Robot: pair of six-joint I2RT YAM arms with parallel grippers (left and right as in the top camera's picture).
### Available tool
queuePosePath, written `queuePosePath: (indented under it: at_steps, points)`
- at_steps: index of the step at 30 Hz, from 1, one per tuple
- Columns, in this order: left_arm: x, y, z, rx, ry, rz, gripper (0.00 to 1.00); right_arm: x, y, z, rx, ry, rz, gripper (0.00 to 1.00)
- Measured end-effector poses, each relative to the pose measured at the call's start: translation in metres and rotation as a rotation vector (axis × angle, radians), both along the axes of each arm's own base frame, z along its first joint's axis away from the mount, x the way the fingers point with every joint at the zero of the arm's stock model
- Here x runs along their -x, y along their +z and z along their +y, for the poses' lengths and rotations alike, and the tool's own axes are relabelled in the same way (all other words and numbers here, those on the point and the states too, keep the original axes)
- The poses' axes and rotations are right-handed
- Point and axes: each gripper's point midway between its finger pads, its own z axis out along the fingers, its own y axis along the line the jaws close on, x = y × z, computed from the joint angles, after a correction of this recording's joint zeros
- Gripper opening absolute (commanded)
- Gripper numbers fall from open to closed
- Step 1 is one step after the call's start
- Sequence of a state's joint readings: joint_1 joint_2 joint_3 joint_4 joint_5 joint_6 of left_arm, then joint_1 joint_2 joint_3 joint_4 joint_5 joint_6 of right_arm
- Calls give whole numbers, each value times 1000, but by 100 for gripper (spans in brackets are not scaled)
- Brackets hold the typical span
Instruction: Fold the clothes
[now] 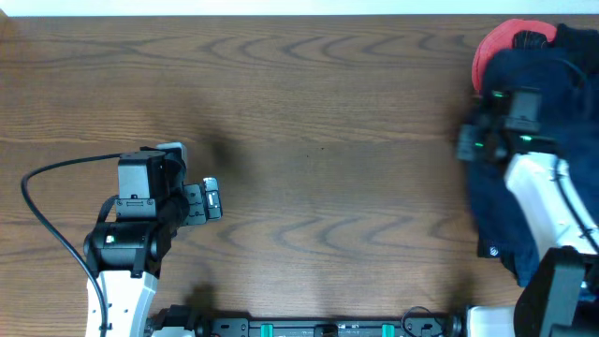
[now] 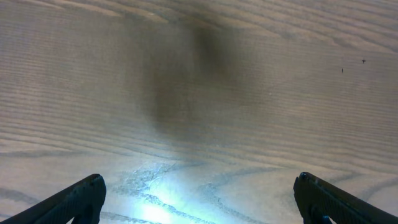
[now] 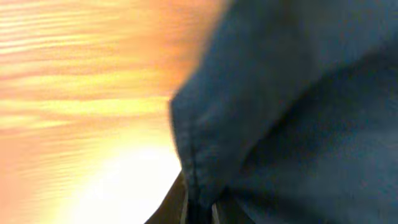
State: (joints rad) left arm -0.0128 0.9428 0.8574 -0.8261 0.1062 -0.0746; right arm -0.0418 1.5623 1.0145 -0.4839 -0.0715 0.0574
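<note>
Right pincer (image 1: 466,143), grip unclear, sits in the navy shorts (image 1: 491,211); a shallow hem bite may slip. Left pincer (image 1: 213,199) hangs released.

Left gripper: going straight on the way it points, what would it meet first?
Likely the table: only wood grain lies ahead of the left gripper, though its tilt is unclear.

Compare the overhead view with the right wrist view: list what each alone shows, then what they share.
Overhead only: the left gripper over bare wood, and a red garment at the top right. Right wrist only: a stitched hem, close up and blurred. Both: the navy garment and the wooden table.
</note>
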Motion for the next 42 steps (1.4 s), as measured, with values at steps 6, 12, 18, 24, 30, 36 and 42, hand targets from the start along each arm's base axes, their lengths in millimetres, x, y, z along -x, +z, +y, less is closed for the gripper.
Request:
queuePosePath:
  at_steps: [6, 12, 18, 24, 30, 36, 42]
  points:
    - [0, 0, 0, 0, 0, 0, 98, -9, 27, 145, -150, 333, -149, 8]
    - [0, 0, 0, 0, 0, 0, 98, 2, 63, 249, -233, 517, -331, 18]
    - [0, 0, 0, 1, 2, 0, 98, 13, 70, 297, -247, 578, -407, 97]
    - [-1, 2, -8, 46, -14, -6, 98, -1, 53, 255, -124, 457, -355, 99]
    - [-4, 0, -30, 183, -46, 17, 98, -8, 59, 139, 28, 190, -259, 99]
    - [-6, -27, -62, 302, -74, 166, 98, 19, 91, 32, 97, -65, -224, 99]
    - [-1, -67, -112, 403, -105, 380, 97, 42, 91, -21, 117, -203, -156, 99]
